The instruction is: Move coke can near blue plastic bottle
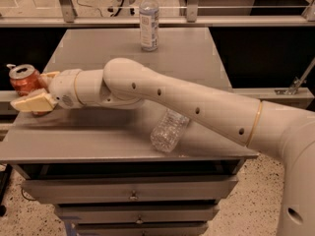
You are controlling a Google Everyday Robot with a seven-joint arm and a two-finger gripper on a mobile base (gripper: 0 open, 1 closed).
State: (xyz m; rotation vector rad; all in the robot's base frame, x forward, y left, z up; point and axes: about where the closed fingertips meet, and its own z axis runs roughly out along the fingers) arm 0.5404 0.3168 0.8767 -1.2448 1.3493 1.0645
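Gripper (29, 89) is hovering at the tabletop's (98, 132) left edge. Fingers (32, 103) are standing spread, one on each side of the coke can (22, 77); cannot tell if they are touching it. Can is standing upright at the left rim. Blue plastic bottle (148, 21) is standing upright at the far edge, well apart from the can. Clear crinkled bottle (169, 130) is lying on its side near the front, under the arm.

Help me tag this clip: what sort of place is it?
Probably a lab or workshop: a grey drawer cabinet, speckled floor, railing behind. The gripper is at the coke can by the cabinet's edge.
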